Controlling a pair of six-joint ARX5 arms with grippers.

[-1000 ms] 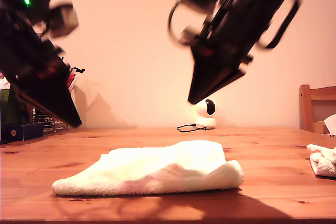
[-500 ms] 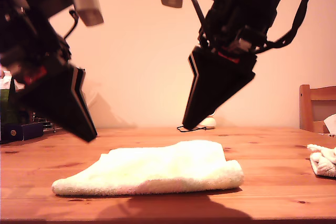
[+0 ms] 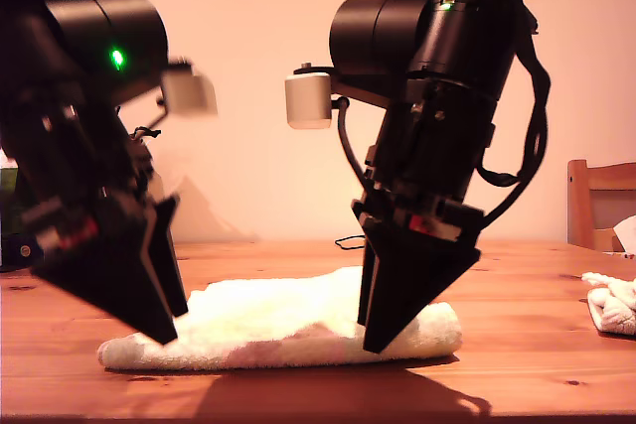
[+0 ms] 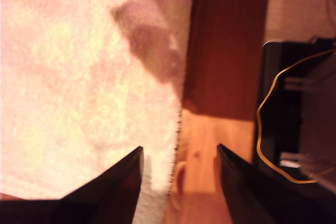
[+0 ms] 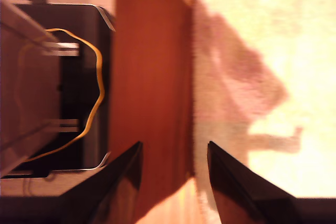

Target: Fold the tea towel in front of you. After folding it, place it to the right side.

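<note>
**Terry cloth under two poised grippers**

Exterior view: the tea towel (image 3: 283,327) lay partly folded on the wooden table (image 3: 517,285), an arm over each end. Wrist views: my first gripper (image 4: 178,163) and my second gripper (image 5: 173,158) hung, jaws apart, straddling towel edges; the next fold likely needed both to pinch.

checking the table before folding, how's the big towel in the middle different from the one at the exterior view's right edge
The middle towel lies spread long and low, in full view; the edge towel is a small bunched heap, cut off by the frame. Both arms hang over the middle towel, none over the edge one. Both are pale terry, on the wooden table.
</note>
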